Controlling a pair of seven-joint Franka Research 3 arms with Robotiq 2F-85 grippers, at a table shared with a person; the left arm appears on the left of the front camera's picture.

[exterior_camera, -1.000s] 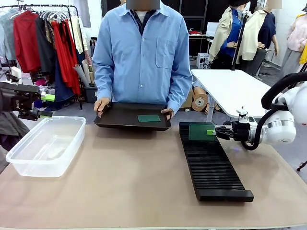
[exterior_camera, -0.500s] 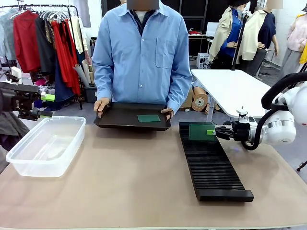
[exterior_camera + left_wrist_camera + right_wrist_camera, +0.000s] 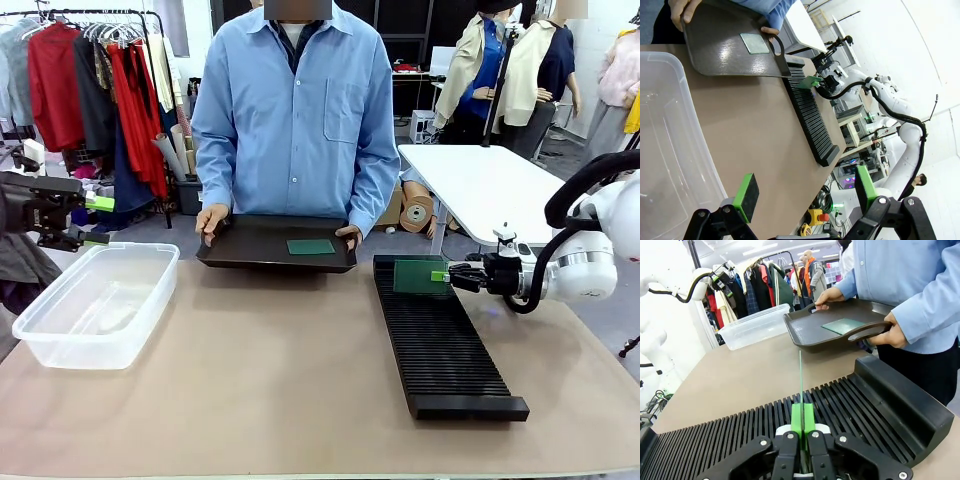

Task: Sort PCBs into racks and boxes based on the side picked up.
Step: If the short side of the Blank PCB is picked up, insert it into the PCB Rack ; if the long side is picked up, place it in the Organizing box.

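A green PCB [image 3: 420, 275] stands on edge over the far end of the long black slotted rack [image 3: 440, 345], pinched at its right edge by my right gripper [image 3: 441, 276], which is shut on it. Through the right wrist camera the PCB [image 3: 800, 375] is a thin vertical line rising from the green pads [image 3: 802, 421] above the rack's slots [image 3: 740, 435]. A second PCB [image 3: 310, 246] lies flat on the black tray [image 3: 250, 250] that the person holds with both hands. My left gripper [image 3: 802, 192] hangs open beside the clear box [image 3: 95, 305], with nothing between its fingers.
The person stands at the far side, with a hand [image 3: 211, 219] on each end of the tray. A white table [image 3: 490, 185] and clothes rails stand behind. Bare brown tabletop [image 3: 260, 380] lies between box and rack.
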